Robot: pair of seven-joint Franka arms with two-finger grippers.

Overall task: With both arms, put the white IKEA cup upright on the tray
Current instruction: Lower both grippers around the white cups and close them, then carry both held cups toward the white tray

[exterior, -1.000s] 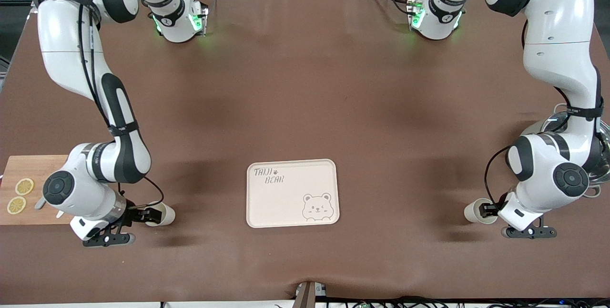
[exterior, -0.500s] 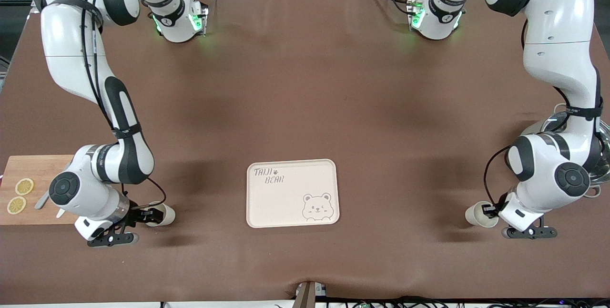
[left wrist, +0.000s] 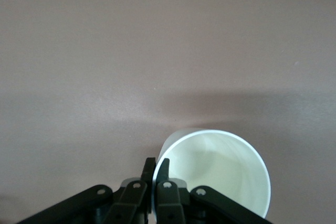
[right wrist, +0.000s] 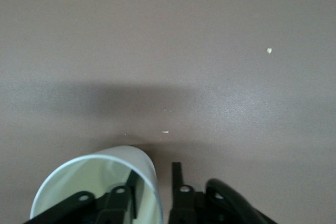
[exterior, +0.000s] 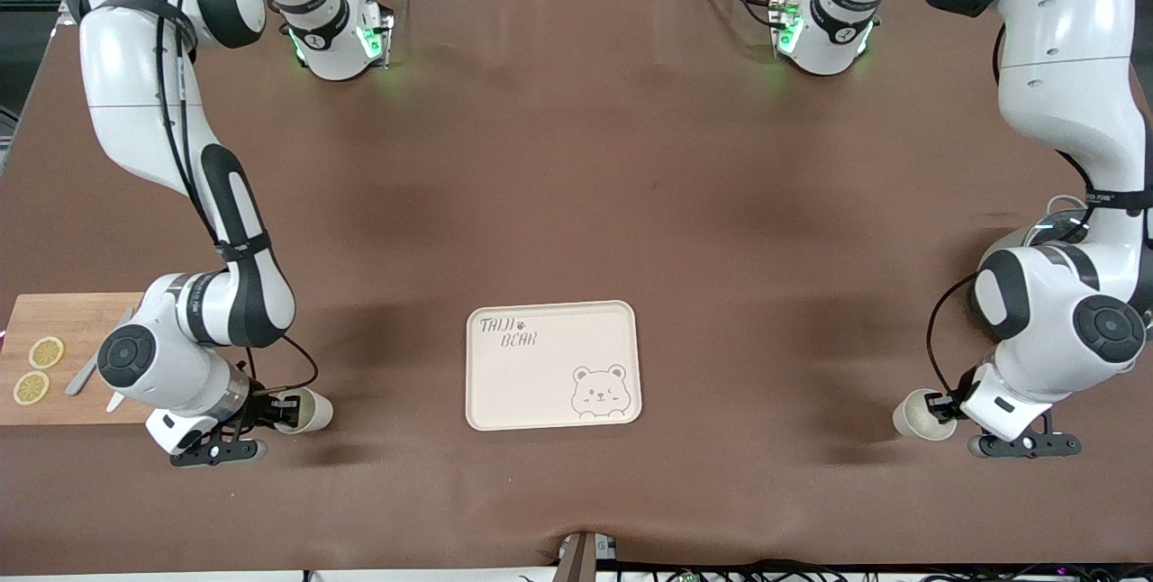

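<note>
- Nothing stands on the cream-white rounded-rectangle tray (exterior: 504, 384) yet; one lift and both placements remain.
- The left gripper (left wrist: 156, 171) clenches the rim of the right-end white tapered cup (left wrist: 220, 166), at the tray's three o'clock on the brown tabletop (exterior: 576, 159).
- The right gripper (right wrist: 153, 174) straddles the wall of the left-end white tapered cup (right wrist: 94, 182), at nine o'clock, unclenched.
- Both cups seem upright, long axes vertical, mouths up.

A robotics lab: two glossy white jointed arms (exterior: 171, 159) (exterior: 1072, 159) are bolted at the top edge of a bench (exterior: 576, 204) covered in one plain brown mat, their bases lit green. Loose black cables (exterior: 721, 571) trail along the bench edge, with metal framing at the corner. A wooden cutting board (exterior: 63, 321) with lemon slices (exterior: 45, 352) lies there like a staged test prop
</note>
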